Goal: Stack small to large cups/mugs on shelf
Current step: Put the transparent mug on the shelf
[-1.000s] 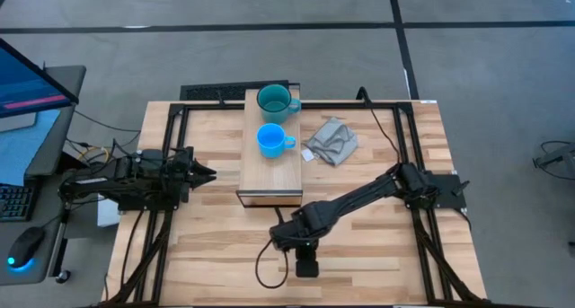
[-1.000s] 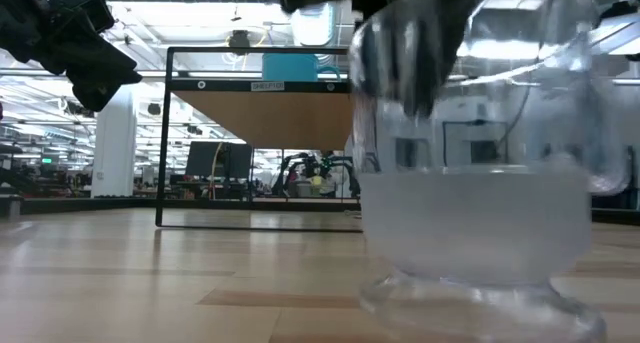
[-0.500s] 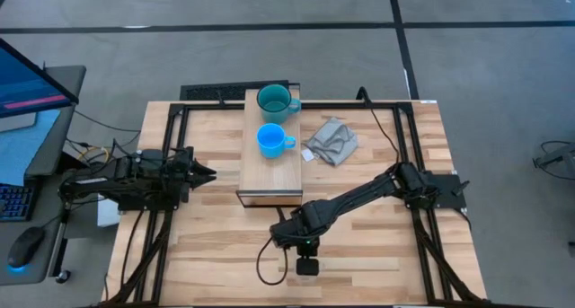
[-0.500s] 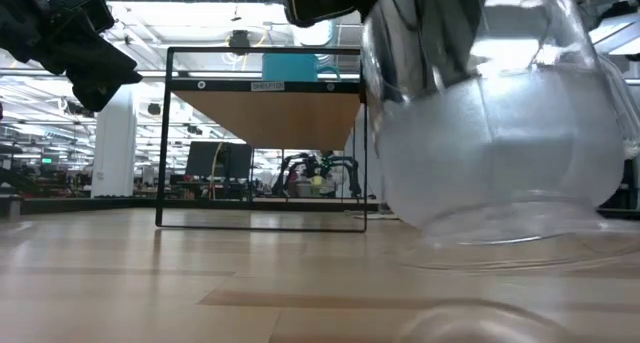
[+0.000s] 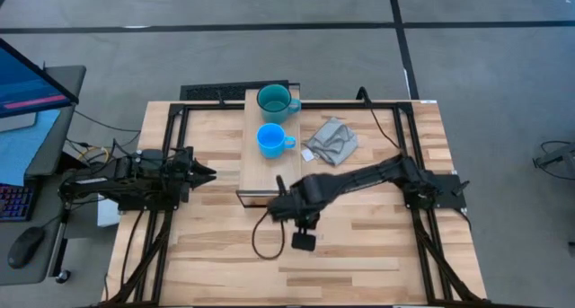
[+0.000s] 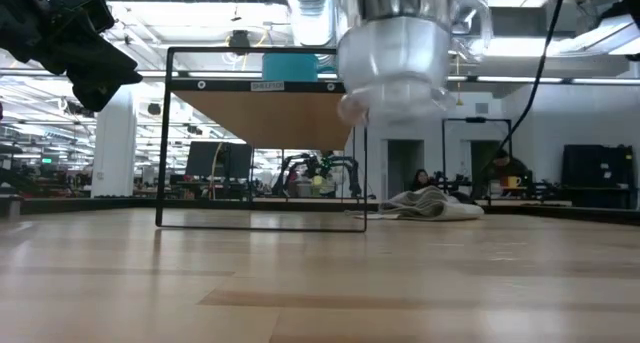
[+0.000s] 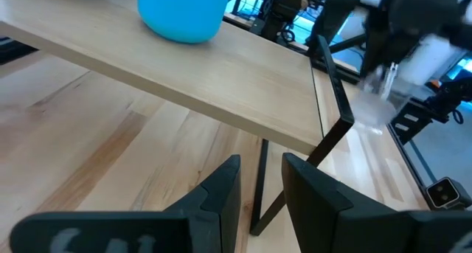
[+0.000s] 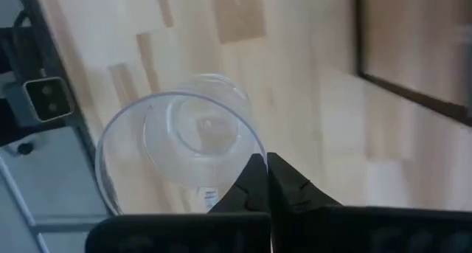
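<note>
The clear glass cup (image 6: 395,58) hangs in the air in front of the shelf, held by my right gripper (image 5: 289,206), which is shut on it. The right wrist view looks down into the cup's mouth (image 8: 177,146). The shelf (image 5: 269,169) is a light wood board on a black metal frame on the table. The teal mug (image 5: 274,101) stands at its far end and the blue mug (image 5: 271,140) stands on the shelf's middle. My left gripper (image 5: 208,173) waits left of the shelf, narrowly open, touching nothing. In the left wrist view (image 7: 259,181) it points at the shelf's near corner. My right gripper pinches the glass cup's rim (image 8: 249,141), with the wall between the two fingers (image 8: 295,186): one seems to be inside the cup and one outside. The fingers come from above, pointing down. The cup is lifted clear of the table and hangs roughly upright below them.
A grey cloth (image 5: 331,142) lies on the table right of the shelf. Black frame rails (image 5: 171,146) run along the table's left and right sides. A small camera (image 8: 44,98) sits at the near edge. Bare wood (image 5: 377,245) lies in front of the shelf.
My right gripper has lifted the glass cup off the table and carried it up and toward the far edge, to the shelf's near end. The cup, which stood on the table a second ago, now hangs clear above it, still held.
</note>
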Available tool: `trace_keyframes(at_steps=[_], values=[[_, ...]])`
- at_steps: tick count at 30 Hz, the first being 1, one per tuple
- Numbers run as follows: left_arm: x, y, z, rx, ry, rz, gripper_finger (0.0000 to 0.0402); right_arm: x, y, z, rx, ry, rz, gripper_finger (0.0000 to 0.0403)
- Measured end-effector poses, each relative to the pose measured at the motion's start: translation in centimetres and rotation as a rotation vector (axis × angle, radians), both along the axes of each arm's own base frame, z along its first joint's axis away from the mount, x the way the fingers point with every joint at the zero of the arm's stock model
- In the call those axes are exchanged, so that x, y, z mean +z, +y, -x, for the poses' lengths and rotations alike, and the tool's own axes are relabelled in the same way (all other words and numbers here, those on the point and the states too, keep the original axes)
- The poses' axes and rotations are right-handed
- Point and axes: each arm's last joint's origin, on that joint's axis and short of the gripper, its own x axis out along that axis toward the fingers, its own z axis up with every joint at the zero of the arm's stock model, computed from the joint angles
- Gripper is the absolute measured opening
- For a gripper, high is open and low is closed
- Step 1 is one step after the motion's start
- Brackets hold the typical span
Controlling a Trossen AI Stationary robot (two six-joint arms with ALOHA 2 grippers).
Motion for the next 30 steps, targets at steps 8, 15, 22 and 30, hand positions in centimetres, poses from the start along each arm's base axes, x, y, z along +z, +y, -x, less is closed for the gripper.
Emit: trace_keyframes(at_steps=[8, 15, 22, 30], values=[[0.0, 0.0, 0.0, 0.0, -0.002, 0.0, 0.009, 4.2, -2.3, 0.2, -0.056, -0.088, 0.01, 0.0001], [0.0, 0.0, 0.0, 0.001, -0.001, 0.006, 0.009, 4.2, -3.6, -0.1, -0.062, -0.092, 0.039, 0.0], [0.0, 0.0, 0.0, 0.001, 0.0, 0.006, 0.009, 5.3, -3.9, 0.5, -0.08, -0.118, 0.031, 0.0], [0.0, 0.0, 0.0, 0.001, 0.0, 0.007, 0.009, 9.6, -4.7, 3.3, -0.125, -0.237, 0.053, 0.0]])
